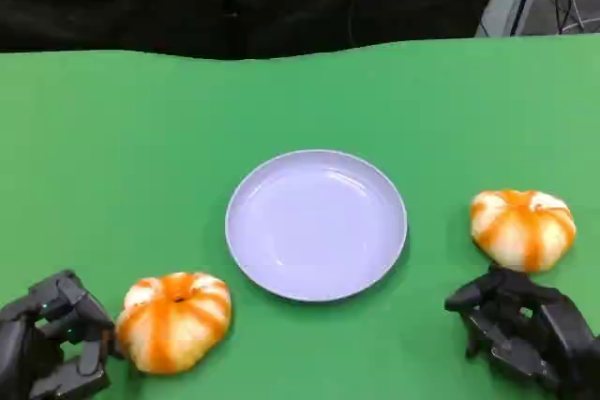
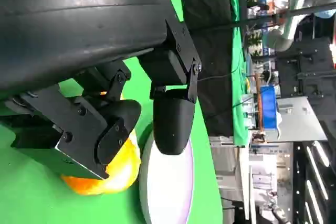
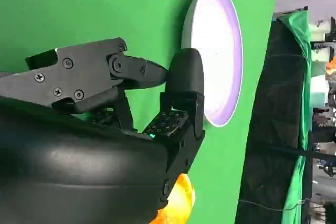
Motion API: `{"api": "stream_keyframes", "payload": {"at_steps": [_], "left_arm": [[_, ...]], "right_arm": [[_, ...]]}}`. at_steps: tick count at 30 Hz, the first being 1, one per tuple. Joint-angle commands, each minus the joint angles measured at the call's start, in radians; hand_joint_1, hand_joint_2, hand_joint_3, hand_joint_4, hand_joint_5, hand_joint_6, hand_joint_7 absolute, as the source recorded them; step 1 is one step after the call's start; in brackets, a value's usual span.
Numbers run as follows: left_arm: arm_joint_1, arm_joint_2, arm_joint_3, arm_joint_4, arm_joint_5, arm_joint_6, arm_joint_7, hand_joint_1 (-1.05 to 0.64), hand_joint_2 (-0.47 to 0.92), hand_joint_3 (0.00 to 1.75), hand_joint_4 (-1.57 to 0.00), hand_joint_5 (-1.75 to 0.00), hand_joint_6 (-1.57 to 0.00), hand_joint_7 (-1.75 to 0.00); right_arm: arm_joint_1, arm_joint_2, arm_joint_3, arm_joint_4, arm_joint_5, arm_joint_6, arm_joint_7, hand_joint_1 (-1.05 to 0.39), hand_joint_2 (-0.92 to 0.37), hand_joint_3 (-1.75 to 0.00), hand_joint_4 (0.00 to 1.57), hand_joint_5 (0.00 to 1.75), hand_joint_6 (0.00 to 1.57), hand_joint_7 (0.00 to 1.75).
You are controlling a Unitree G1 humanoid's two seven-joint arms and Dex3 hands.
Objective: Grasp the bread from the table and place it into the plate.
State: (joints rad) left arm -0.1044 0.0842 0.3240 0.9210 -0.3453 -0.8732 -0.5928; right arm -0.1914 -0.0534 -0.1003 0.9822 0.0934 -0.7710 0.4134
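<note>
Green cloth covers the tabletop (image 1: 300,100), with a black curtain hanging behind its far edge. Some metal framing and cables show at the far right corner in the head view.

Plate (image 1: 316,224): pale lavender, round, shallow, sitting at the middle of the tabletop with nothing in it.

Two pieces of bread, both round, pumpkin-shaped, white with orange stripes. Left bread (image 1: 173,320) lies on the cloth near the plate's left near edge, apart from the rim. Right bread (image 1: 522,227) lies on the cloth to the right of the plate, well apart from it.

Left hand (image 1: 52,348): low at the near left corner, just beside the left bread. Fingers (image 1: 89,320) apart, curved toward the bread; one fingertip looks to be at or touching its side, but nothing is gripped. The left wrist view has the bread (image 2: 113,169) partly hidden beyond the black fingers (image 2: 173,121), with the plate (image 2: 168,192) just past it.

Right hand (image 1: 530,325): on the near side of the right bread, just beside it, holding nothing. Fingers (image 1: 478,295) apart and bent. Contact with the bread cannot be told. The right wrist view has an orange edge of bread (image 3: 181,198) next to the hand's shell, and the plate (image 3: 218,51) beyond the fingers (image 3: 184,77).
</note>
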Motion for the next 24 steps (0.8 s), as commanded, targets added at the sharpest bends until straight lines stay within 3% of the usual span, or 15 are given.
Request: {"api": "stream_keyframes", "payload": {"at_steps": [1,18,19,20,21,24], "left_arm": [[0.002,0.021,0.005,-0.010,-0.003,-0.002,0.002,0.10,0.56,1.25,-0.92,-1.62,-0.89,-1.40],[-0.007,0.013,0.019,0.004,-0.027,-0.019,-0.004,0.08,0.52,1.29,-0.93,-1.60,-0.89,-1.38],[-0.002,0.002,0.026,-0.014,-0.050,-0.005,-0.010,0.10,0.49,1.23,-0.90,-1.22,-0.86,-1.03],[0.001,-0.003,0.032,-0.022,-0.066,0.004,-0.016,0.11,0.47,1.17,-0.94,-0.74,-0.92,-0.55],[0.004,-0.006,0.035,-0.028,-0.078,0.012,-0.023,0.10,0.48,1.11,-0.99,-0.47,-0.95,-0.31],[0.010,-0.005,0.038,-0.043,-0.111,0.057,-0.061,0.04,0.51,0.96,-0.97,-0.10,-0.93,-0.04]], "right_arm": [[0.005,-0.020,-0.004,0.017,0.001,0.015,-0.001,-0.29,-0.92,-0.43,0.65,1.75,0.74,1.08],[0.003,-0.022,-0.004,0.020,0.000,0.018,-0.002,-0.28,-0.92,-0.44,0.66,1.75,0.74,1.09],[0.002,-0.022,-0.004,0.021,0.001,0.018,0.000,-0.28,-0.92,-0.44,0.66,1.75,0.74,1.09],[0.003,-0.022,-0.004,0.021,0.002,0.020,0.001,-0.28,-0.92,-0.44,0.66,1.75,0.74,1.09],[0.003,-0.022,-0.004,0.019,0.001,0.023,0.000,-0.28,-0.92,-0.44,0.66,1.75,0.74,1.09],[0.004,-0.024,-0.001,0.017,-0.005,0.020,-0.006,-0.29,-0.92,-0.43,0.65,1.75,0.74,1.09]]}}
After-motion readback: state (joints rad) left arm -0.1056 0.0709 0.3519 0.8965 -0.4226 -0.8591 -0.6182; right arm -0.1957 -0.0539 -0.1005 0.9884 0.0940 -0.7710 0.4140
